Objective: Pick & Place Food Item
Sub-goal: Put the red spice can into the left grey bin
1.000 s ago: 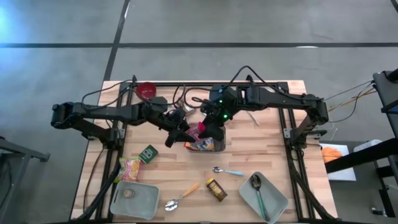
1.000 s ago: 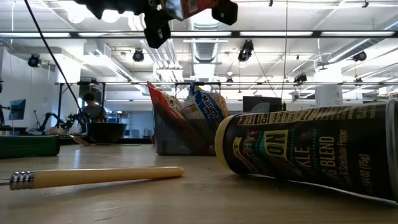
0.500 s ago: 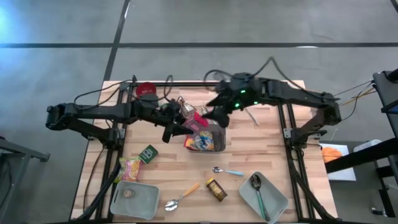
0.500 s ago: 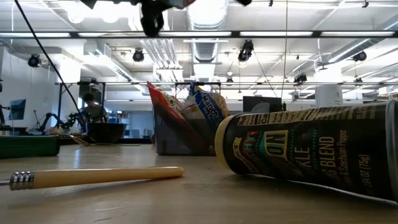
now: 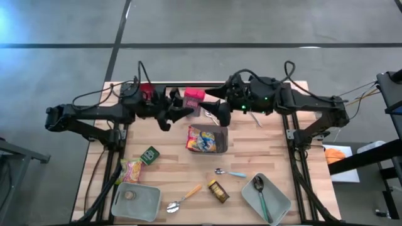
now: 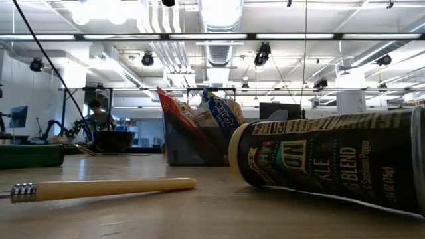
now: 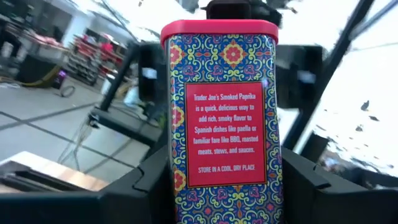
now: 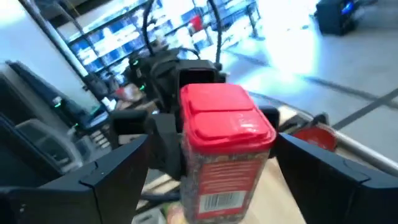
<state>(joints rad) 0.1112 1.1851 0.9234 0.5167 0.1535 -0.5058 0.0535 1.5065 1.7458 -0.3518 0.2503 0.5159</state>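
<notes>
**Red-lidded paprika tin held aloft between both arms**

Red is what we note first in the high view: the paprika tin [image 5: 193,96] sits high above the far edge of the table [image 5: 276,157], clamped in the left gripper [image 5: 183,108]. The right gripper [image 5: 215,110] faces it from the other side, fingers spread. Below and nearer the camera, the dark bin [image 5: 221,142] of snack packets remains on the wood. A green tin [image 5: 149,154], a spice jar [image 5: 218,191] and two grey trays [image 5: 135,201] lie nearer the front edge.

Low view: neither gripper shows here (both are above the frame). We see the bin [image 6: 199,156] with its packets, the lying spice jar [image 6: 332,166] and a wooden handle [image 6: 106,189].

Left wrist view: the tin [image 7: 222,124] stands upright between this arm's own fingers [image 7: 140,190], which press both its flanks. The label faces the camera, so the grip is across the narrow sides.

Right wrist view: the same tin [image 8: 224,149] is seen lid-on, centred between the right fingers [image 8: 109,171], which stand apart and clear of it on both sides. The left gripper is behind it.

Our judgement: the tin is presented for a hand-over, and the right jaws are held wide to straddle it before closing.
</notes>
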